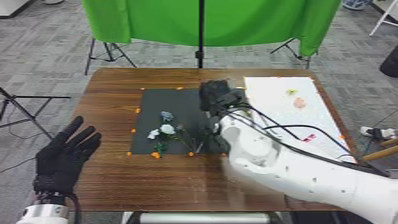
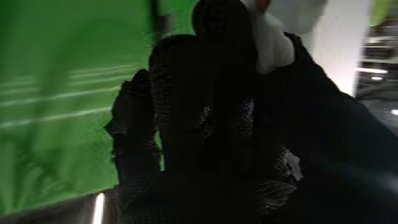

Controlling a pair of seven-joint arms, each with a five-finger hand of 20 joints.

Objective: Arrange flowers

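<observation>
Hand (L) (image 1: 64, 159) spread by table (image 1: 160, 185) L edge; R hand (image 1: 214, 95) over mat (image 1: 164, 104), grip unclear.

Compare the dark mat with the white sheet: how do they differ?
The dark mat is blackish; the white sheet is pale. The mat bears white flowers, the sheet a pink piece and a green one. The mat lies left of the sheet. Both lie on the table.

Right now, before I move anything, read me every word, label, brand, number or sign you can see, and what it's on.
No text that I can read.
White sheet: a small red mark, too small to tell whether it is print.
Dark mat: no lettering I can make out.
</observation>
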